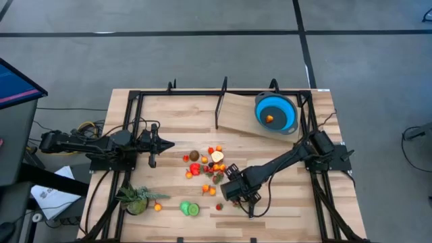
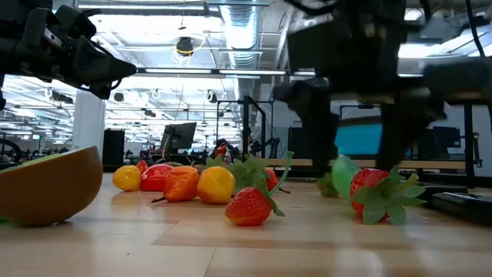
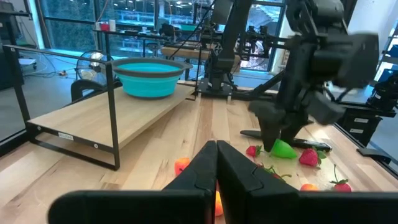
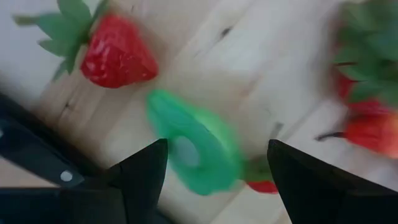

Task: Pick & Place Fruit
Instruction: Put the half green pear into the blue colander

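Directly between the open right claw (image 4: 214,163) fingers lies a green fruit slice (image 4: 193,142)

Readable text: none | labels, brands, numbers, signs: none legible (any view) — nothing to read out

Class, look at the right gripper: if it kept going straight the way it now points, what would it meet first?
Most likely the bright green fruit slice, lying on the table between the open fingers of the right gripper. How far off it lies is unclear.
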Robot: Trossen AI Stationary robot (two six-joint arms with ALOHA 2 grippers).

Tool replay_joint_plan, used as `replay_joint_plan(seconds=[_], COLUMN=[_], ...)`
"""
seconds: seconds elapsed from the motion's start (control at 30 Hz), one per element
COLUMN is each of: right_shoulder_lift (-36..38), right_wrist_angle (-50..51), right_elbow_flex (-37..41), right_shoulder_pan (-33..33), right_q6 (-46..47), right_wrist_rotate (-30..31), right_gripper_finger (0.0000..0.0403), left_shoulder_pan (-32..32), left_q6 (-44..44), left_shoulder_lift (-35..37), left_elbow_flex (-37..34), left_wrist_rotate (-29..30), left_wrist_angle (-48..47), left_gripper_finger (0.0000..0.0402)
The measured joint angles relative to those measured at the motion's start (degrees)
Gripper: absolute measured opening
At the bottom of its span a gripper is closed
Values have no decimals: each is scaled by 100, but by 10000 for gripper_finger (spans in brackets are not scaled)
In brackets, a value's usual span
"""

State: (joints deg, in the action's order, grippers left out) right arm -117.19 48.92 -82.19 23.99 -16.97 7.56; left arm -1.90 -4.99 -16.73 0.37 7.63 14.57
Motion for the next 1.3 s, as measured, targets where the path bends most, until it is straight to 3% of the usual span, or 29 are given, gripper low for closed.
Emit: replay_joint_plan(seconds=[1.03, 1.3], right_shoulder_lift=[-111, -105], right_wrist_angle=[-395, -395], right_elbow_flex=[-2, -2], right_shoulder_pan=[-3, -2], right_q6=[201, 201], right_wrist_rotate=[-11, -12], right_gripper_finger=[268, 220], left_shoulder_pan=[-1, 0], left_q6=[0, 0], left_shoulder_lift=[-57, -57], left_elbow_flex=[1, 0], left_wrist_rotate=[1, -1], left_wrist_angle=[0, 0], left_gripper_finger=[1, 1])
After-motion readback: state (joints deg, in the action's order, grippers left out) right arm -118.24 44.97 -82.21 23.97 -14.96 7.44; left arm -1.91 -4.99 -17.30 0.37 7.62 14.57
